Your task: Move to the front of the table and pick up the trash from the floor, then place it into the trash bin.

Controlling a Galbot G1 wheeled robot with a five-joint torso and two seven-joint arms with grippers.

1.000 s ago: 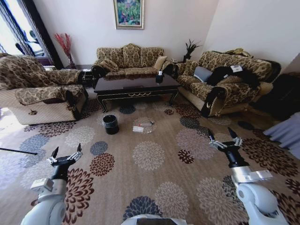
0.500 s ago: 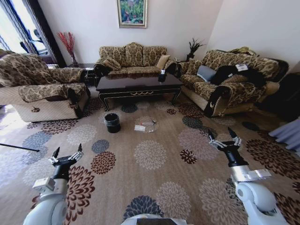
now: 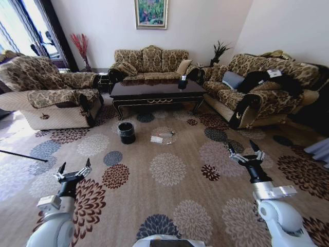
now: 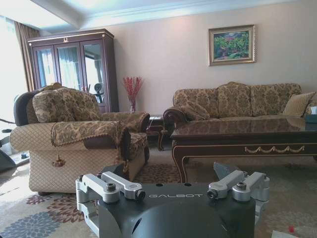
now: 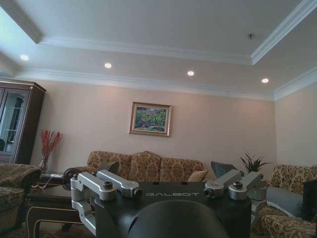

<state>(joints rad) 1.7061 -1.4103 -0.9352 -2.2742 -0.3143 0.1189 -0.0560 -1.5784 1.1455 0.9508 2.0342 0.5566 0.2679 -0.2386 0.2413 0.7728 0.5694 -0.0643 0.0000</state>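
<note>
trash (image 3: 160, 137) details too small to tell

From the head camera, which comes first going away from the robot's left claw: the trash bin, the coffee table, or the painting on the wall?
Starting from the left gripper, low on the robot's left:
1. The trash bin, on the carpet ahead and toward the middle.
2. The coffee table, beyond the bin, in front of the far sofa.
3. The painting, high on the back wall.

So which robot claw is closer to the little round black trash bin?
Left. The left claw hangs short of the little round black trash bin, slightly to its left; the right claw is farther off, across the flowered carpet.
</note>
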